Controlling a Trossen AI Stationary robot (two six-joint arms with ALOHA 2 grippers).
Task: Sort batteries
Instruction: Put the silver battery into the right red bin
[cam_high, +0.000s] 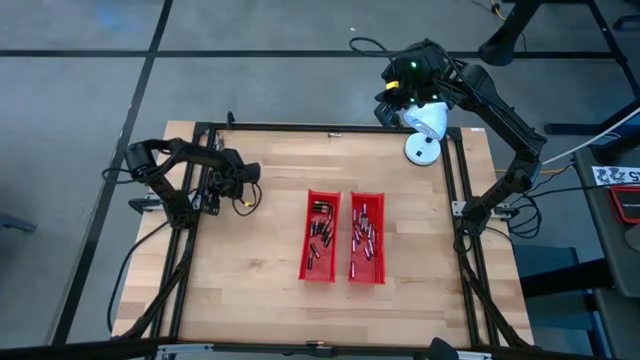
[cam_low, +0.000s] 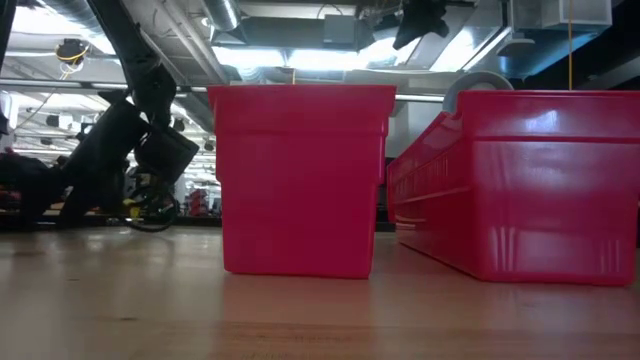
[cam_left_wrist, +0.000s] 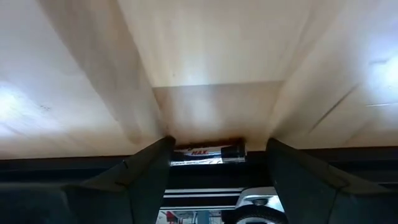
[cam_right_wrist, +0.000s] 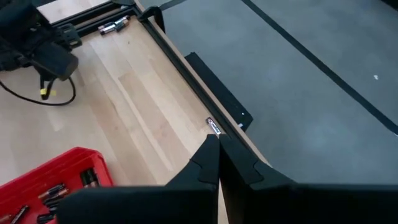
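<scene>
Left gripper (cam_left_wrist: 219, 163) spread wide, low over the pale wooden counter (cam_high: 260, 250) at about nine o'clock, fingers straddling one silvery-and-dark cylindrical battery (cam_left_wrist: 208, 153) lying flat against the black frame rail (cam_left_wrist: 74, 167) at the counter's edge. Nothing held yet. Long axis of that cell running along the rail, across the gap between the fingers, so a straight close would likely pinch it end to end; better, probably, to turn the wrist a quarter or drag the cell clear of the rail first, then settle squarely over its middle before closing.

Right gripper (cam_right_wrist: 217, 149) pinched shut on nothing, raised beyond the counter's one o'clock corner. Just past its tips, a second small metallic battery (cam_right_wrist: 213, 127) lying on the far edge by the rail, long axis roughly along that edge.

Near six o'clock of centre, two red plastic trays (cam_high: 322, 237) side by side, a narrow gap between their long sides, both holding many small sorted batteries (cam_high: 364, 232) lying in mixed directions.
</scene>
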